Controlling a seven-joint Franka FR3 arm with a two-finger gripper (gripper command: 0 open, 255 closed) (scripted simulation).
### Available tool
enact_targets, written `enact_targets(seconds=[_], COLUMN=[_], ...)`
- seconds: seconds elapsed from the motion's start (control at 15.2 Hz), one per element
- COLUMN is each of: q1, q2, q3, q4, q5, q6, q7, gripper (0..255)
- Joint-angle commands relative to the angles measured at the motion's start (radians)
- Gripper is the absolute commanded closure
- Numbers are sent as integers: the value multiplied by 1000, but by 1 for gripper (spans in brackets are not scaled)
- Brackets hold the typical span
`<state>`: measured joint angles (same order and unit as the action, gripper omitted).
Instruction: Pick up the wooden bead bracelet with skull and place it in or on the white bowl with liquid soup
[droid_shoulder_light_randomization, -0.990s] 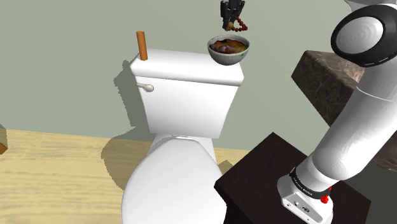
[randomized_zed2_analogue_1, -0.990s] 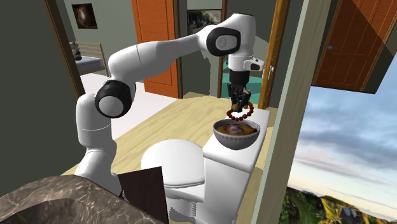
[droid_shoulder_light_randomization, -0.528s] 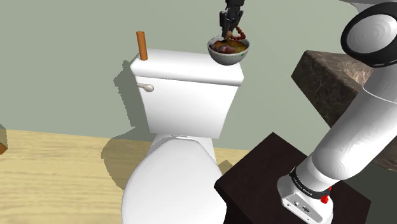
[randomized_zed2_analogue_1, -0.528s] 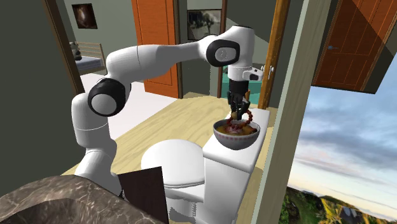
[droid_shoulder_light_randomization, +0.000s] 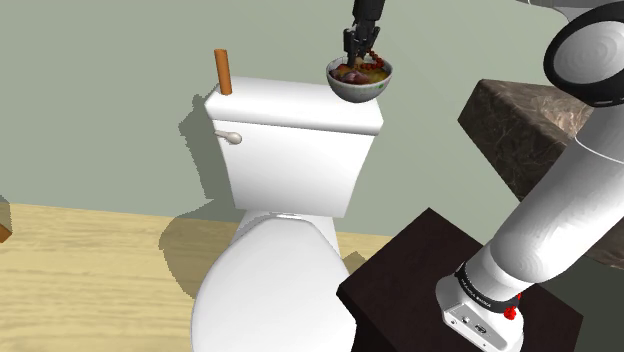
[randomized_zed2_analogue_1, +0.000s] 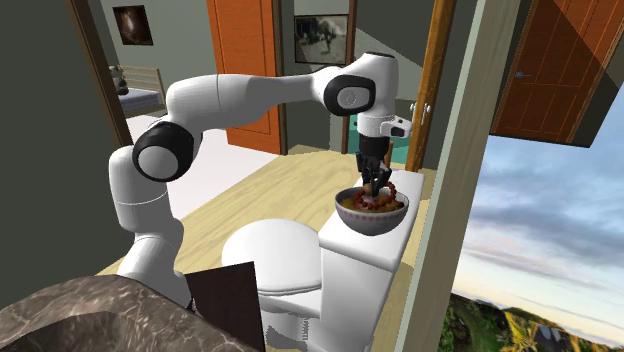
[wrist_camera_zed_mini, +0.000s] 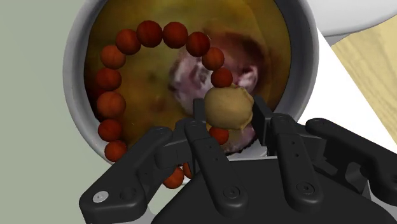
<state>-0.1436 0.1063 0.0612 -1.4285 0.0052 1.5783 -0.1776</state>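
Note:
A bracelet (wrist_camera_zed_mini: 150, 33) of reddish-brown beads with a tan skull bead (wrist_camera_zed_mini: 228, 107) hangs into a white bowl (wrist_camera_zed_mini: 75, 76) of brownish soup. My gripper (wrist_camera_zed_mini: 226, 122) is shut on the skull bead, directly above the bowl's inside. The bead loop drapes over the soup. In the shoulder view the gripper (droid_shoulder_light_randomization: 362, 44) points down just over the bowl (droid_shoulder_light_randomization: 356, 90), which stands on the toilet tank lid (droid_shoulder_light_randomization: 290, 108) toward its right end. In the second exterior view the gripper (randomized_zed2_analogue_1: 375, 182) holds the bracelet (randomized_zed2_analogue_1: 390, 188) at the rim of the bowl (randomized_zed2_analogue_1: 370, 224).
A brown cylinder (droid_shoulder_light_randomization: 224, 72) stands upright at the tank lid's other end. Below are the toilet's closed seat lid (droid_shoulder_light_randomization: 270, 280) and flush handle (droid_shoulder_light_randomization: 229, 136). A mottled stone counter (droid_shoulder_light_randomization: 520, 125) lies at the shoulder view's right, above my dark stand (droid_shoulder_light_randomization: 420, 270).
The gripper has come down with the bracelet, from well above the bowl to just over the soup. The beads now hang inside the bowl's rim.

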Motion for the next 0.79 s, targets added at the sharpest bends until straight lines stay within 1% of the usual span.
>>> enact_targets(seconds=[0.0, 0.13, 0.2, 0.53, 0.73], q1=[0, 0, 0, 0, 1], q2=[0, 0, 0, 0, 41], q3=[0, 0, 0, 0, 1], q4=[-1, -1, -1, -1, 159], q5=[0, 0, 0, 0, -3], q6=[1, 1, 1, 1, -118], q7=[0, 0, 0, 0, 2], gripper=[255, 255, 0, 0, 0])
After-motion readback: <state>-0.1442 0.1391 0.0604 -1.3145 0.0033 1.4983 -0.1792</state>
